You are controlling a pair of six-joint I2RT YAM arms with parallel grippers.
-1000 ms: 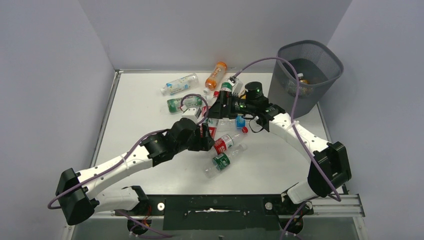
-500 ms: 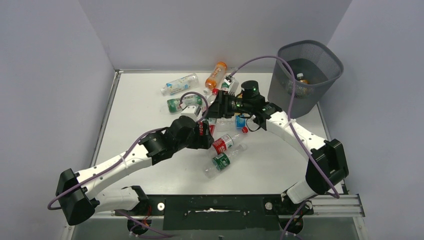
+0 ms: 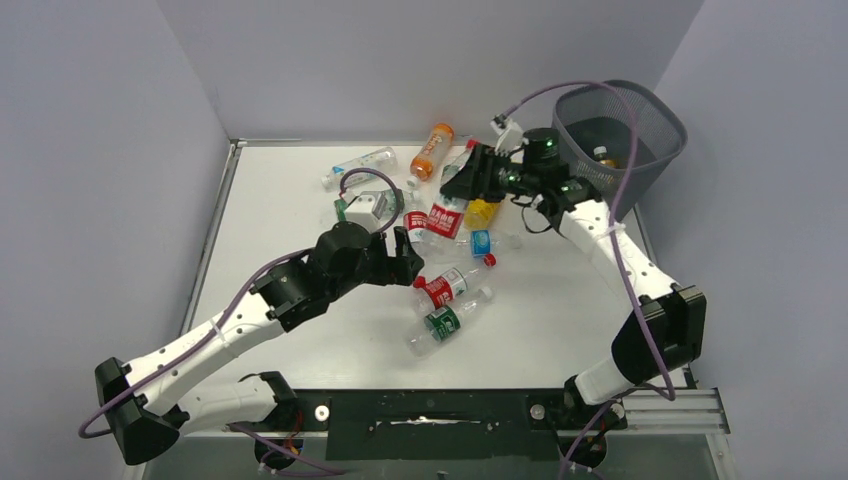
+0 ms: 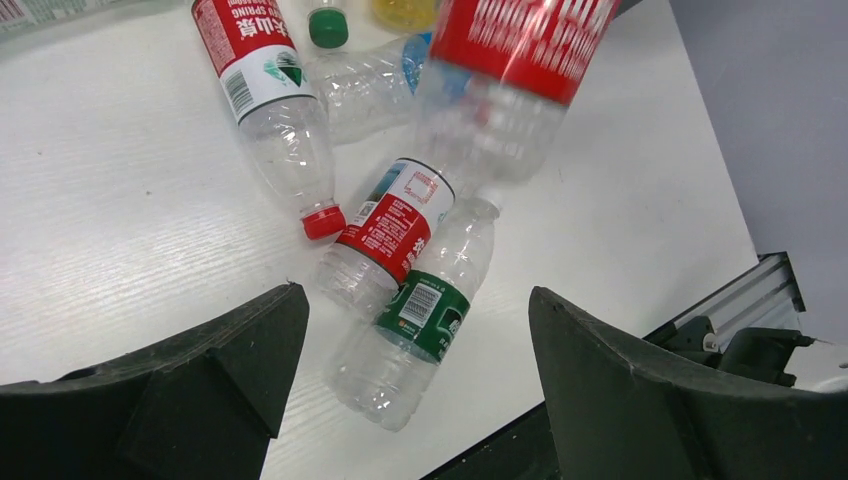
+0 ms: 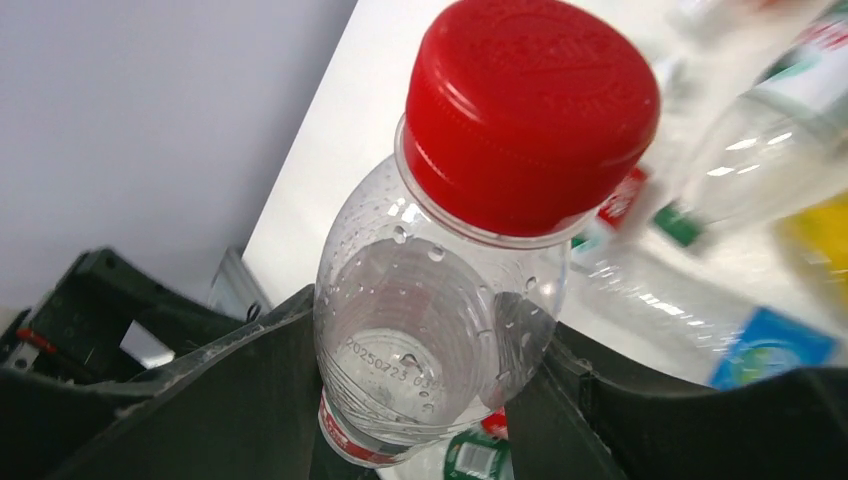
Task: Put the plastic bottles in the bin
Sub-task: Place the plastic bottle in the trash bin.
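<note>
Right pincer (image 5: 425,400) higher, snug around red-capped bottle (image 5: 440,290)

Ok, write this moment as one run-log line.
left gripper: open, empty | right gripper: shut on red-capped bottle, held off table | bin: not reached | other bottles: lying on table

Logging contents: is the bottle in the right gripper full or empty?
Empty: the red-capped bottle in the right gripper shows clear walls, only droplets inside.
</note>
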